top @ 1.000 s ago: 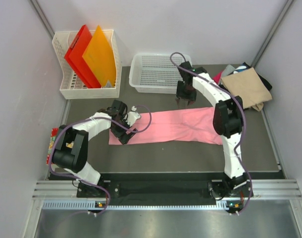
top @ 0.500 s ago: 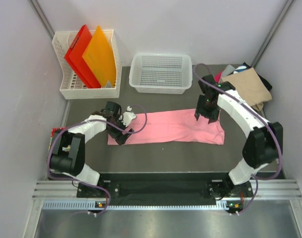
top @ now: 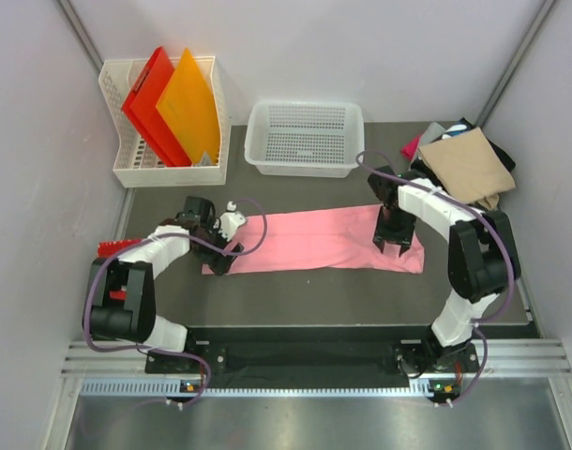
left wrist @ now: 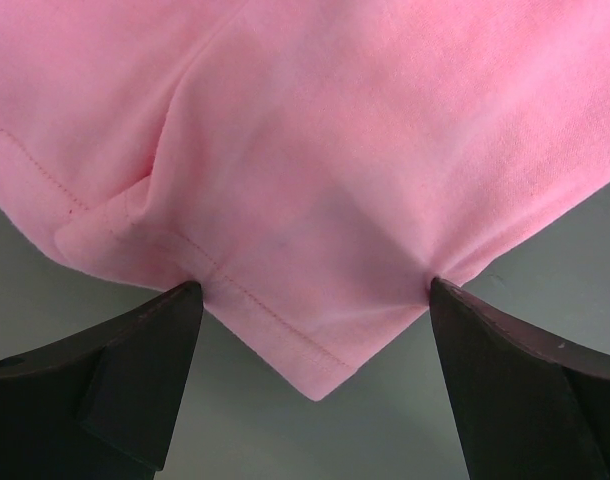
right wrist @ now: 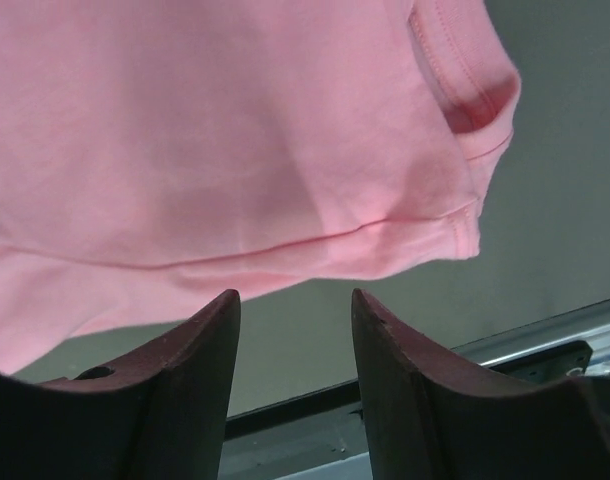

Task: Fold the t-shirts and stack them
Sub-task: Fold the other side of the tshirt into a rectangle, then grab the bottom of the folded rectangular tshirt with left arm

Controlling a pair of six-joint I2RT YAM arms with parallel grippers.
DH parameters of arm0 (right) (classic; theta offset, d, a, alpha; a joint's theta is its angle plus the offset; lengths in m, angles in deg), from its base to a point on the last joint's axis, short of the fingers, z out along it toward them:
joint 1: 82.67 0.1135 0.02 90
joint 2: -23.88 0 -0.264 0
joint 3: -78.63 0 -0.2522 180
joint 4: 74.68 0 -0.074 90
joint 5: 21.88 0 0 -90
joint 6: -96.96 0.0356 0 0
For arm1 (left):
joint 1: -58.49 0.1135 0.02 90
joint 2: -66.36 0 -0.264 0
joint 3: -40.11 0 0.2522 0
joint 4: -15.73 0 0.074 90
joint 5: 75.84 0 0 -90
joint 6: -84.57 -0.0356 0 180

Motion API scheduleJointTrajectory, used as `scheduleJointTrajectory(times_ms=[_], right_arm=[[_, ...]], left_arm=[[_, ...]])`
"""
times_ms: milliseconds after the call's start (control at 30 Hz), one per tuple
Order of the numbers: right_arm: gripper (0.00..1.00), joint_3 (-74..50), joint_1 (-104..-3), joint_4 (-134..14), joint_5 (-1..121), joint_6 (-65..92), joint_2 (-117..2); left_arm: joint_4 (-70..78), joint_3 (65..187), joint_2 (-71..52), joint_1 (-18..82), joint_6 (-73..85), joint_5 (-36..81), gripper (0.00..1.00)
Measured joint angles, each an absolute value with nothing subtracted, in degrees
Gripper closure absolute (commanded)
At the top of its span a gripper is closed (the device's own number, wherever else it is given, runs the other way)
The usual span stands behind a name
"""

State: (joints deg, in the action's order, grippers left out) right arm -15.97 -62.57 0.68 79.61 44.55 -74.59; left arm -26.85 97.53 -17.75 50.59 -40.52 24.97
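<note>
**Operator:** What are the two pincers doing?

**Spotter:** Your left gripper point(left wrist: 313, 288) is spread wide. One stitched corner of the light pink soft cloth t-shirt point(top: 314, 240) lies between its dark fingers point(left wrist: 115, 370) (the tips sit at the edges of the cloth, but they pinch nothing). Your right gripper point(right wrist: 293, 296) is parted too, with a narrower gap. Between its tips you see the dark grey table top point(top: 314, 292) and its front edge. It hangs over the right end of the same shirt, by the near hem.

**Operator:** And where does the shirt lie?

**Spotter:** In the overhead view you see it as a long narrow strip, flat on the table in front of both arms. It runs from the left gripper to the right one. Behind it, at the middle of the far side, stands a white perforated plastic basket point(top: 303, 167). At the far left you have a white plastic rack point(top: 169, 173) holding a red flat folder point(top: 145, 98) and an orange flat folder point(top: 188, 98). In the far right corner is the heap of other folded shirts point(top: 466, 167), a tan one on top, with black, magenta and grey cloth showing under it.
</note>
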Motion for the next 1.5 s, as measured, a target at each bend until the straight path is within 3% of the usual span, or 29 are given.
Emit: scheduleJointTrajectory(times_ms=[233,533,933,1200,1500], right_arm=[[0.54,-16.00,-63.51,0.64,85.25,43.72,-80.54],[0.55,-15.80,-66.88,2.45,89.93,40.18,-83.55],[0.55,-6.82,-68.13,6.28,90.91,37.99,-85.22],[0.54,-4.70,-65.13,6.24,81.07,37.66,-75.58],[0.55,-10.05,-57.31,0.66,70.91,39.04,-81.39]], left_arm=[[-26.46,96.37,-16.44,51.77,-41.40,25.34,0.01],[-30.00,88.20,-3.57,62.88,-52.13,18.17,0.01],[-40.51,96.90,-11.94,63.36,-50.73,17.73,0.01],[-45.30,100.44,-11.94,63.36,-50.12,17.86,0.01],[-51.22,111.24,-11.85,63.36,-47.96,21.42,0.01]])
